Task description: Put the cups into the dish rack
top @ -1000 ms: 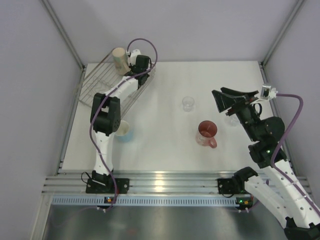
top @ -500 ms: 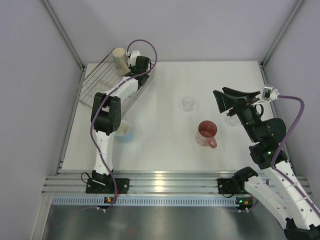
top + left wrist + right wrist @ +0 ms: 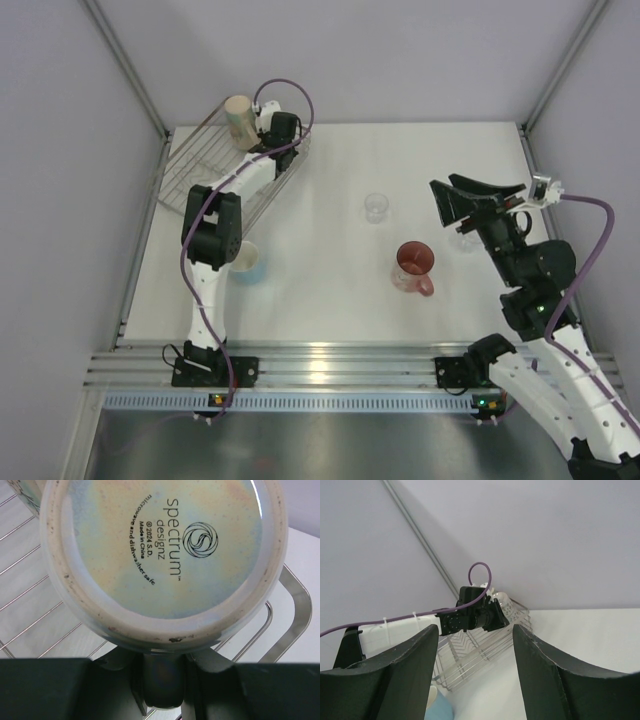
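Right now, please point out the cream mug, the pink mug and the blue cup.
cream mug [image 3: 165, 555], left wrist view, on its printed base.
pink mug [image 3: 412, 262], top view, inside its mouth.
blue cup [image 3: 254, 268], top view, on its visible side.

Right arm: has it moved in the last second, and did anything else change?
The right gripper, open and empty, drifted slightly rightward. The left gripper stays shut on the cream mug above the dish rack; the pink-red mug, clear glass and light blue cup have not moved.
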Motion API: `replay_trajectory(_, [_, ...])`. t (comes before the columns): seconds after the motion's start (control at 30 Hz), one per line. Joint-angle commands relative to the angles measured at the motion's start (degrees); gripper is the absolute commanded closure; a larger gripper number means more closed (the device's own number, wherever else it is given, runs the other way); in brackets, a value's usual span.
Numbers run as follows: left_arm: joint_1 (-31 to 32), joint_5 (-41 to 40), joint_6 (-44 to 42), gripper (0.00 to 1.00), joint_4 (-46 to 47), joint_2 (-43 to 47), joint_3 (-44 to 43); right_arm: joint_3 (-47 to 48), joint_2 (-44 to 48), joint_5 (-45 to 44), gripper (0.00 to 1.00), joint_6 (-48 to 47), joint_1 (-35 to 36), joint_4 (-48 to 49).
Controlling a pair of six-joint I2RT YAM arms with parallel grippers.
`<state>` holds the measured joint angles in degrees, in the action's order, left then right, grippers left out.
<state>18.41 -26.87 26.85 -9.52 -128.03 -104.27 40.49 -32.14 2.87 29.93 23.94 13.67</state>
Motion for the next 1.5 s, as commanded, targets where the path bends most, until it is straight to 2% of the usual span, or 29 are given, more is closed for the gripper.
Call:
replay_trajectory(0.0, [0.2,-1.2,-1.3,0.74,7.9,2.3,-2.7,0.3,0.9,-0.5,0.38,-1.4,-0.5,1.4])
replay_trajectory(0.27, [0.0,-2.0,-2.1,0.69,7.2,2.5,-2.3,0.3,1.8,-0.8,0.38,-2.0,-0.4,0.9])
replay_trajectory(0.43, [-0.6,-0.6,-1.5,0.60,6.7,3.0,-1.4,0.1,2.0,-1.0,0.38,-2.0,-0.4,0.9])
replay_trajectory(0.7, [-0.6,0.9,-2.2,0.59,6.7,3.6,-0.8,-0.3,2.3,-0.9,0.38,-1.8,-0.4,0.8])
replay_trajectory(1.0, [-0.6,0.1,-2.3,0.79,6.6,6.0,0.7,-0.5,3.4,-0.8,0.38,-1.3,-0.4,0.5])
replay_trajectory(1.33, [-0.5,0.7,-2.2,0.84,6.2,7.3,2.0,0.0,4.3,-0.6,0.38,-1.3,-0.4,-0.8])
replay_trajectory(1.47, [-0.5,1.1,-2.3,0.81,6.0,7.2,1.9,-0.1,4.8,-0.5,0.38,-1.2,-0.4,-1.0])
